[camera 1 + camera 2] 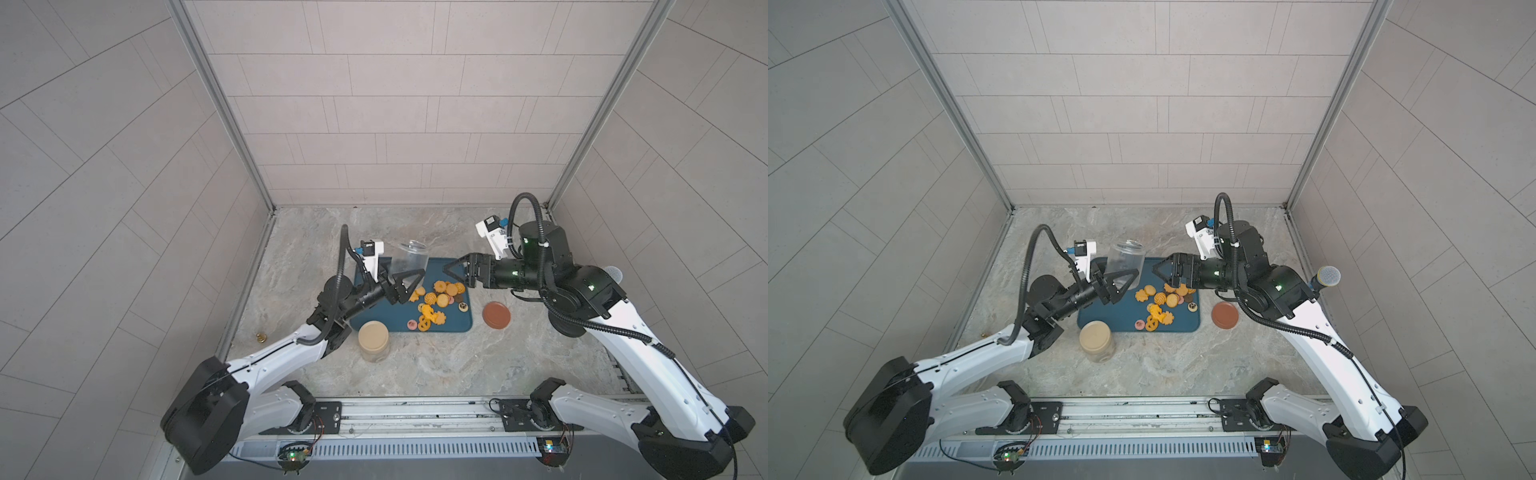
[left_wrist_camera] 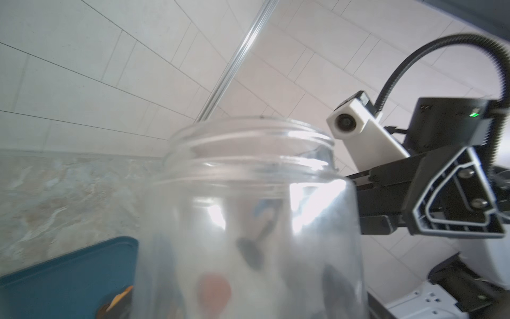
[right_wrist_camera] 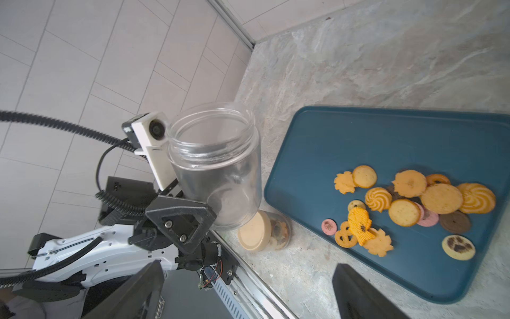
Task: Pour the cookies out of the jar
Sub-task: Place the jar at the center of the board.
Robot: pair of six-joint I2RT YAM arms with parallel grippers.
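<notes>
The left claw (image 1: 411, 275) is clenched on the lower body of a clear wide-mouthed plastic jar (image 1: 409, 255). One black triangular finger (image 3: 182, 221) presses the wall near the jar's base. The jar is lidless and stands nearly upright in the grasp, its mouth tilted up and away from the claw.

Below and just to the right of this claw, the small orange-yellow, brown and pink cookies (image 1: 440, 305) lie scattered in a loose heap on a flat teal rectangular plastic tray (image 1: 399, 316).

The right claw (image 1: 453, 268) faces the left one across the tray. It is released and holds nothing, with the cookies beneath and in front of it.

On the marbled table, close under the left claw's wrist, stands a second clear jar with a beige lid (image 1: 374, 338). A round reddish-brown lid (image 1: 496, 315) lies beside the tray, under the right forearm.
</notes>
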